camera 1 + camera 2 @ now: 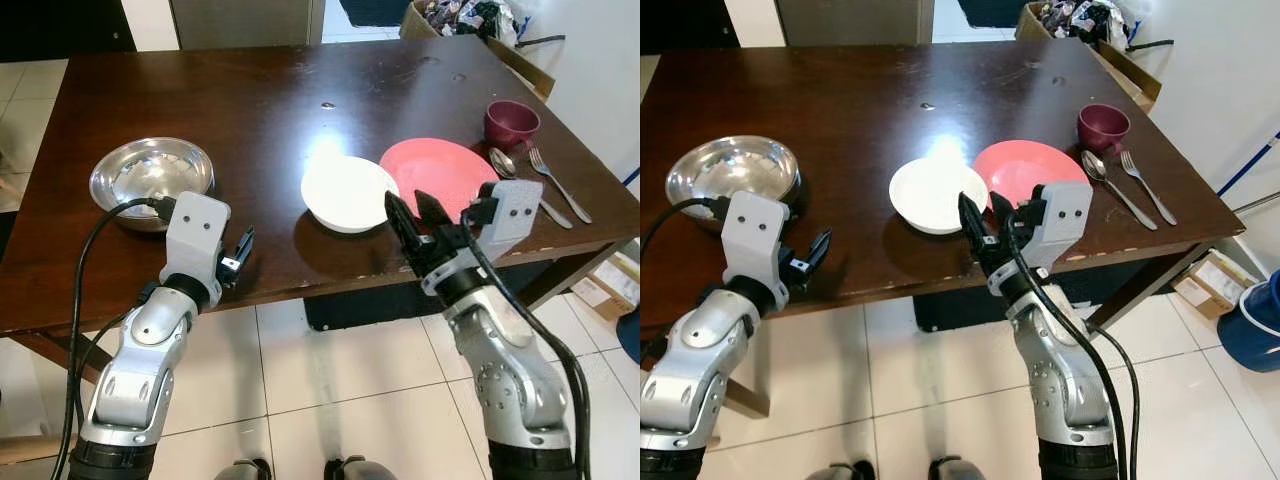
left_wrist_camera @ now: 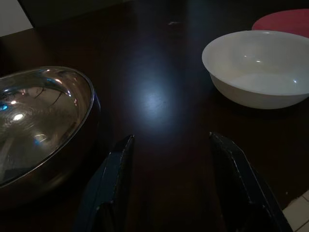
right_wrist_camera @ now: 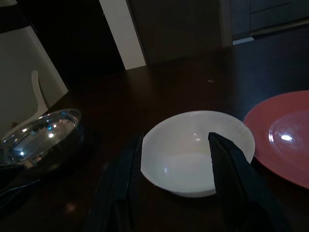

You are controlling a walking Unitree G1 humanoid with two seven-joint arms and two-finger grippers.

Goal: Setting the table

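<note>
white bowl – just beyond right hand, spread

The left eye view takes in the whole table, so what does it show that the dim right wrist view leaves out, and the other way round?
Only the left eye view shows the maroon cup, the spoon and the fork at the table's right end, plus the left tool, open at the near edge. Only the right wrist view shows the white bowl from between the right tool's open fingers. Both show that bowl, the pink plate beside it, the steel bowl and the dark table.
</note>
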